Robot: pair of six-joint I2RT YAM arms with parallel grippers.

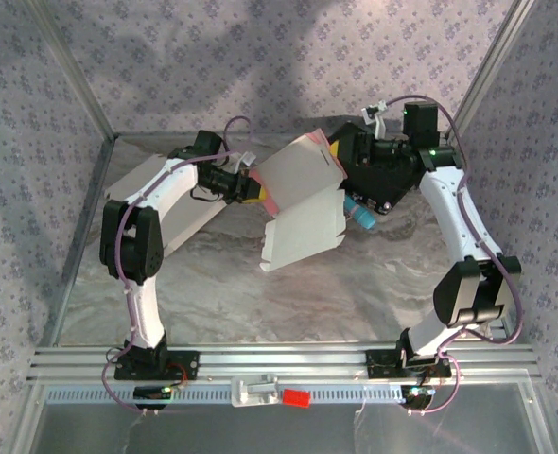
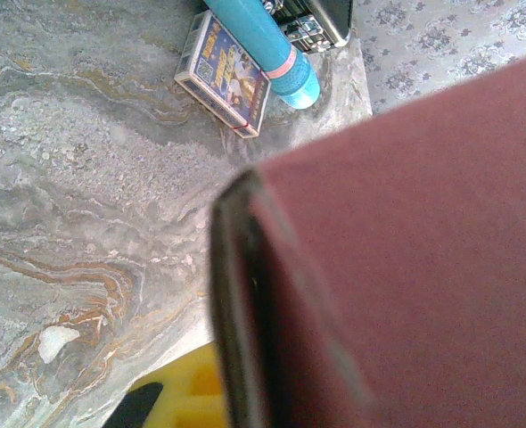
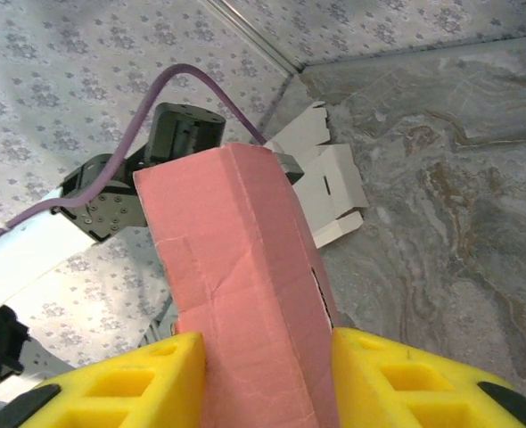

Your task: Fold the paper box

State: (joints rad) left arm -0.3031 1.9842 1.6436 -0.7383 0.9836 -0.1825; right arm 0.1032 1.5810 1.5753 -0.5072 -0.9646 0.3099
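The marbled desk (image 1: 213, 284) carries everything. The box (image 1: 303, 203), pink outside and white inside, is lifted off the desk near the middle of the top view, tilted, with a white flap hanging toward 6 o'clock. A flat white cardboard blank (image 3: 330, 178) lies on the desk at about 9 o'clock from the box, behind the left arm. A black case (image 1: 388, 189) sits at 3 o'clock of the box, under the right arm. Beside it lie a printed card pack (image 2: 223, 76) and a blue tube (image 2: 272, 45), touching. The right gripper (image 3: 267, 357) is part open at the pink wall. The left gripper (image 1: 251, 192) is pinched tight on the box's 9 o'clock edge.
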